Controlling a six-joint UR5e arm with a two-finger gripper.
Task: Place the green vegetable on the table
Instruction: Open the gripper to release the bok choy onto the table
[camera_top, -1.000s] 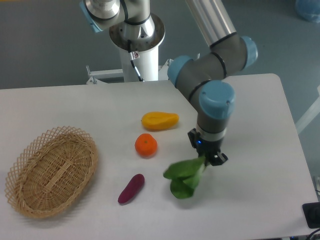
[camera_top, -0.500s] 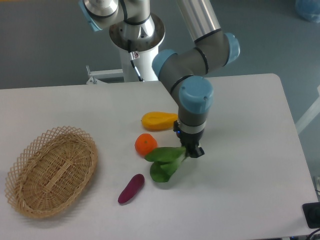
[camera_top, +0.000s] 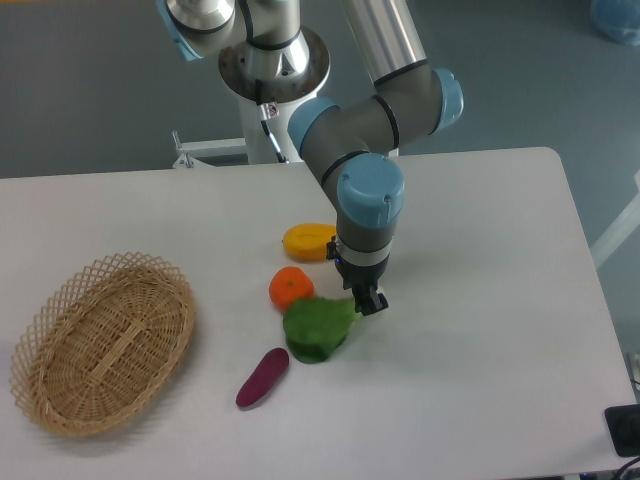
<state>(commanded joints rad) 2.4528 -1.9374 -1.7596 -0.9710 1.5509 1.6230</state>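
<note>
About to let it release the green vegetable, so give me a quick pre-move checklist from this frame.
1. Grip: gripper closed on the stem end of the green vegetable: ok.
2. Vegetable over the table, not over the basket: ok.
3. Leaves resting on the tabletop: cannot tell, one view only.
4. Gap to the orange: not ok, leaves sit right against or overlap it in view.
5. Gap to the purple piece: ok, apart.
6. Yellow fruit partly hidden behind the wrist; clearance on retreat: cannot tell.
</note>
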